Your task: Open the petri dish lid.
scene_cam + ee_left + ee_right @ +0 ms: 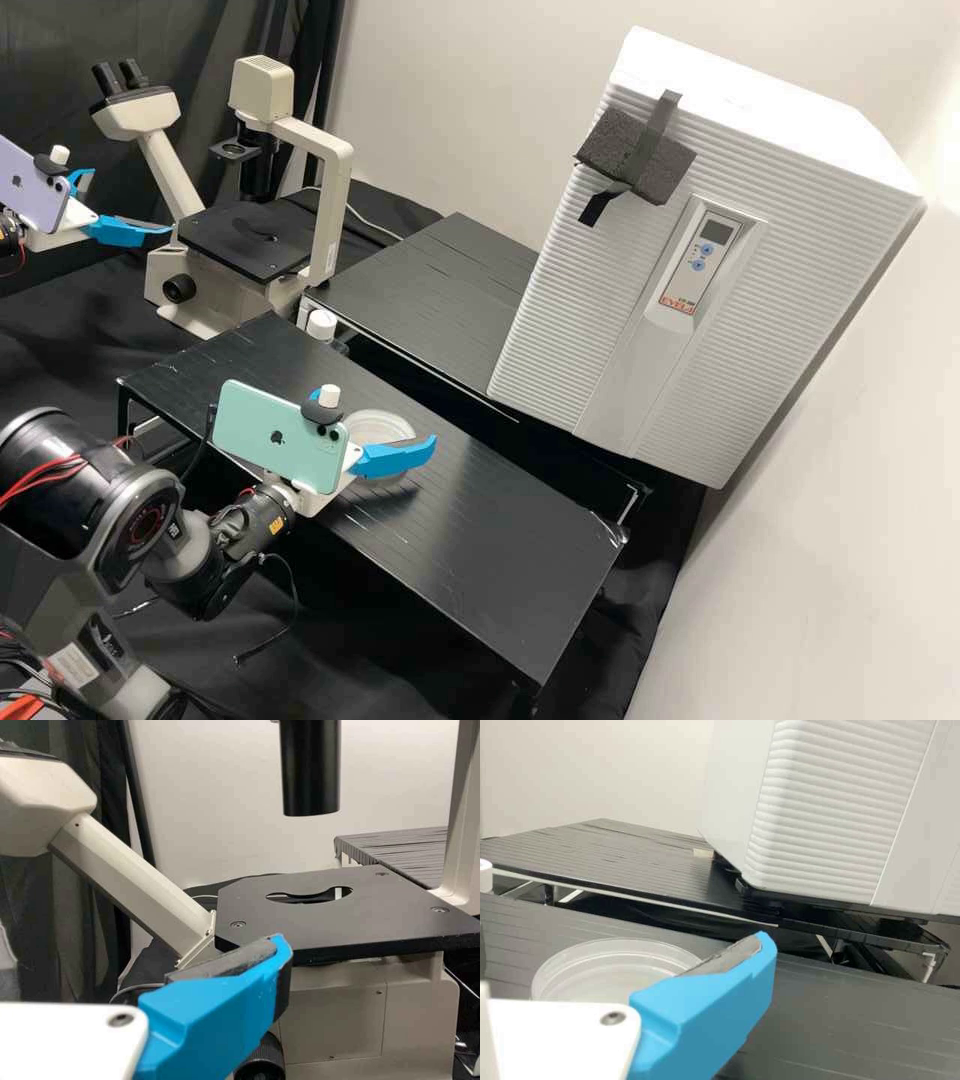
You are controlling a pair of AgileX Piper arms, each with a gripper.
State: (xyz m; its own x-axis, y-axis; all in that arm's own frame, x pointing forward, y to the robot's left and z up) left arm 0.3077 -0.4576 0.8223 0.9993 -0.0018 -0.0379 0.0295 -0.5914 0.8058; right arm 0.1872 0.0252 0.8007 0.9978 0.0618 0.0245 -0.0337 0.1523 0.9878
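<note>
Right arm (150,510) spans platform edge (440,607), right claw (383,418) near dish (600,969), left claw (132,202) clear, both gaping empty.

From my remote station, I see a long, low black table (490,535) with a finely lined top, set at a slant. A round, clear petri dish (375,422) lies flat on it near the far long edge, partly hidden, well apart from the right-hand corner. Just beyond that edge is a second black table (430,285), carrying a large white ribbed cabinet (560,330) towards its right end and a small pale block (703,853) near the cabinet.
</note>
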